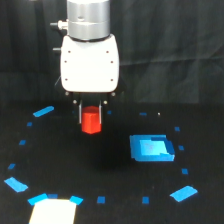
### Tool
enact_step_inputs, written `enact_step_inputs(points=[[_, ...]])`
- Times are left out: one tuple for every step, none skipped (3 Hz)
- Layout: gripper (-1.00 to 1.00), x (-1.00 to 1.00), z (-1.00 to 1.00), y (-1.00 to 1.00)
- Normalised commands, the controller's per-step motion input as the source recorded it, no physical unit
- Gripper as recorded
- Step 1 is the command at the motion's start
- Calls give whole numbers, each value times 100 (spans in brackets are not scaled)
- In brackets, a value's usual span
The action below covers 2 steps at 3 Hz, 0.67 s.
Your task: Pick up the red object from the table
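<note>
The red object point(91, 121) is a small red-orange hexagonal block, held between the two thin fingers under the white gripper body. My gripper point(91, 119) is shut on it, with a finger on each side of the block. The block seems to hang a little above the black table point(100, 165), but the dark surface makes the gap hard to judge. The gripper stands upright at the middle left of the exterior view.
A blue square piece point(151, 148) lies on the table to the exterior view's right of the gripper. Larger blue patches point(183, 193) and small blue tape marks ring the area. A pale rectangular patch point(52, 211) sits at the bottom left edge.
</note>
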Motion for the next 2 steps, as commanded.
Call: enact_step_inputs(points=[[-100, -14, -5, -10], [-89, 24, 15, -21]])
